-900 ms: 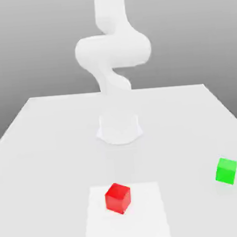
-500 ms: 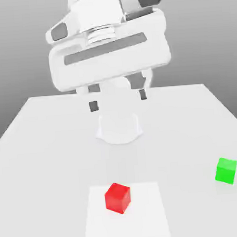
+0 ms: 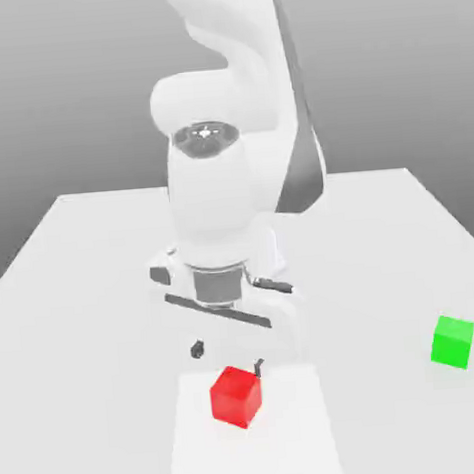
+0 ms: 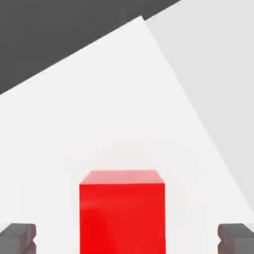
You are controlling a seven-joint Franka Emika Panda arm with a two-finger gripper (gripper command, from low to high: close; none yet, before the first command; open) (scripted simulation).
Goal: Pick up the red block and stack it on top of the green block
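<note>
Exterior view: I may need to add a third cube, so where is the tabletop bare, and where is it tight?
Free: the stretch between the small red cube and the small green cube, and the white tabletop's side on the exterior view's left. Crowded: around the red cube, where the open two-finger gripper hangs close above it, and the robot base behind.

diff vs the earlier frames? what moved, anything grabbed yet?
The arm swung forward and came down: the gripper, high above the table half a second ago, now hangs just over the red block, jaws open on either side of it. Nothing grabbed yet. The red block on its pale square and the green block at the exterior view's right have not moved.
</note>
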